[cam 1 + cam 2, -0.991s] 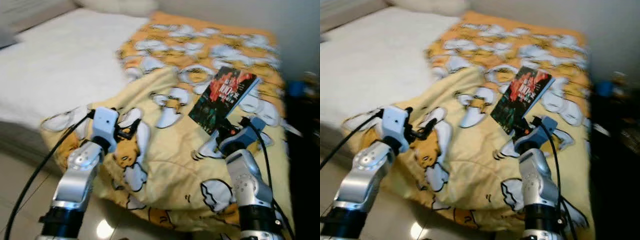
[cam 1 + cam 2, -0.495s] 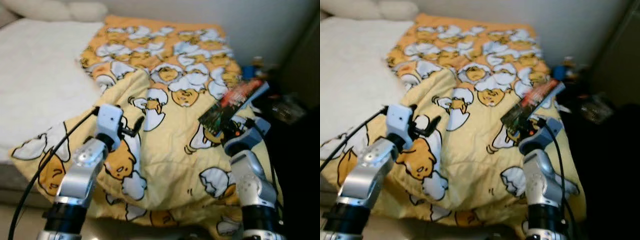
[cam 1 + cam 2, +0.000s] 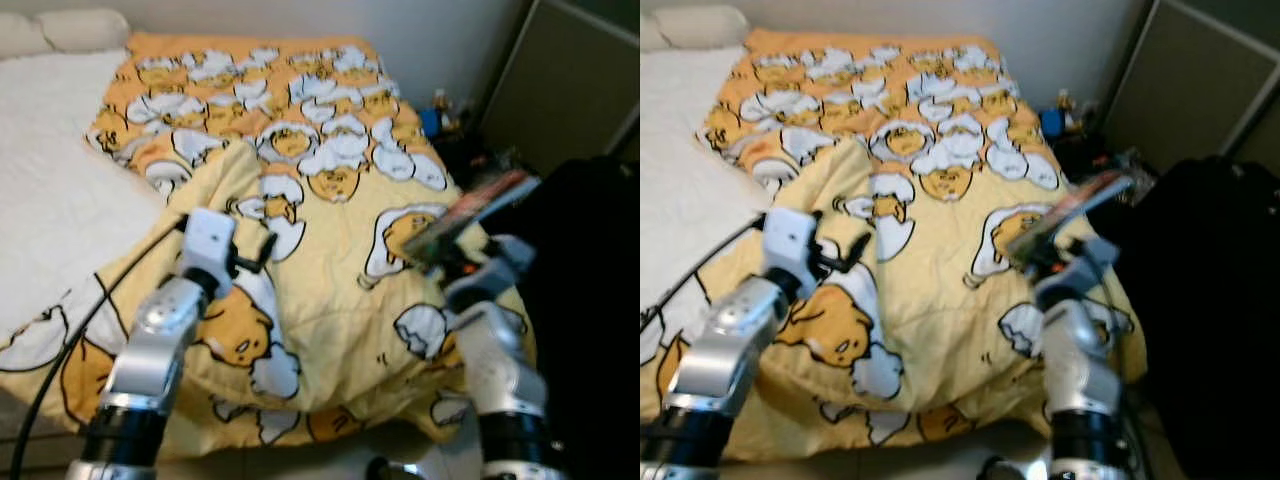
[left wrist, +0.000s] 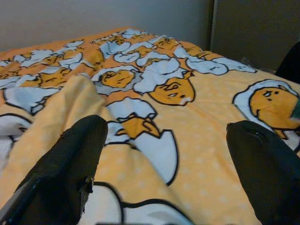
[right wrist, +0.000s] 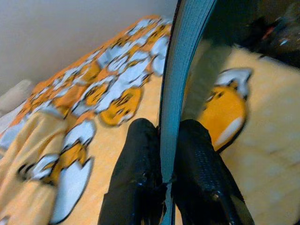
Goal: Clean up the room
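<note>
A thin dark book with a red cover is held up over the right edge of the bed, and my right gripper is shut on its lower edge. In the right wrist view the book's grey-blue edge stands between the two black fingers. My left gripper stands open over the yellow blanket, with nothing between its fingers. The blanket has a cartoon egg print and lies rumpled over the bed.
A white mattress lies bare to the left of the blanket. A large black object stands at the right, beside the bed. Small items, one blue, clutter the floor by the far corner. A dark cupboard panel stands behind.
The camera has turned to the right, so the bed slid left in view and the black object came in. My right gripper still holds the book; the book now leans flatter.
</note>
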You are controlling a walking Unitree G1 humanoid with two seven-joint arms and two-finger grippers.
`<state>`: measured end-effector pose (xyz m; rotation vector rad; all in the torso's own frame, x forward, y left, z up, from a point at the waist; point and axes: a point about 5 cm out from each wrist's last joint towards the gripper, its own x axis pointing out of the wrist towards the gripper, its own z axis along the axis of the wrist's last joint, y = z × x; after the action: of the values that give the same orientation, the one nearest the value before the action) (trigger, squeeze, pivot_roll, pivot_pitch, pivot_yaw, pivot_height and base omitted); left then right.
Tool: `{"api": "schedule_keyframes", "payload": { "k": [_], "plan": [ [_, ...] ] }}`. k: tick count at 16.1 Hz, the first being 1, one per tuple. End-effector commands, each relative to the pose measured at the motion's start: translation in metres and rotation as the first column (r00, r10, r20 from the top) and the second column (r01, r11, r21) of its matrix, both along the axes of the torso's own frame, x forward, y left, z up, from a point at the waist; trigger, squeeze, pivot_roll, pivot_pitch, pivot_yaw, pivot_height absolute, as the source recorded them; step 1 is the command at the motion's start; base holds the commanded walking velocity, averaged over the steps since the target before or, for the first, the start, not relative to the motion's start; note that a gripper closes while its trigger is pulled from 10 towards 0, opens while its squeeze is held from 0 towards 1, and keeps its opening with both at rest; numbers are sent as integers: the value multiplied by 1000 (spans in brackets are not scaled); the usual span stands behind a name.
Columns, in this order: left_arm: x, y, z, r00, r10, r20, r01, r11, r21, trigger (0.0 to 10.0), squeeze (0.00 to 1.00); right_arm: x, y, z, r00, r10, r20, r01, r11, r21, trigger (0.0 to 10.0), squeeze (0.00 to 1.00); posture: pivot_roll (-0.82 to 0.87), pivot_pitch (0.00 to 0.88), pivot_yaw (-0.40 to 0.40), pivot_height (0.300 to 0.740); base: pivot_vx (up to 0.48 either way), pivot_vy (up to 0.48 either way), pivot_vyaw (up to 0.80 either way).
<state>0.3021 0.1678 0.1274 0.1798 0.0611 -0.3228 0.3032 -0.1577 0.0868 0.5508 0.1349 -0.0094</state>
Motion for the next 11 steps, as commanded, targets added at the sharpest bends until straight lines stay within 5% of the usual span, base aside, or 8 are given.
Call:
{"api": "schedule_keyframes", "payload": {
  "k": [1, 11],
  "plan": [
    [0, -4, 0, 1000, -8, 1, 8, 1000, 5, 10000, 145, 4, -2, 13, 998, 5, 57, -3, 1000, -24, 10000, 0, 34, 0, -14, 740, 0, 334, 0],
    [1, -4, 0, 1000, -5, -3, 5, 1000, 0, 10000, 145, 3, 0, 11, 999, 16, 49, -14, 999, -46, 10000, 0, 32, 0, -14, 740, 0, 362, 0]
  ]
}}
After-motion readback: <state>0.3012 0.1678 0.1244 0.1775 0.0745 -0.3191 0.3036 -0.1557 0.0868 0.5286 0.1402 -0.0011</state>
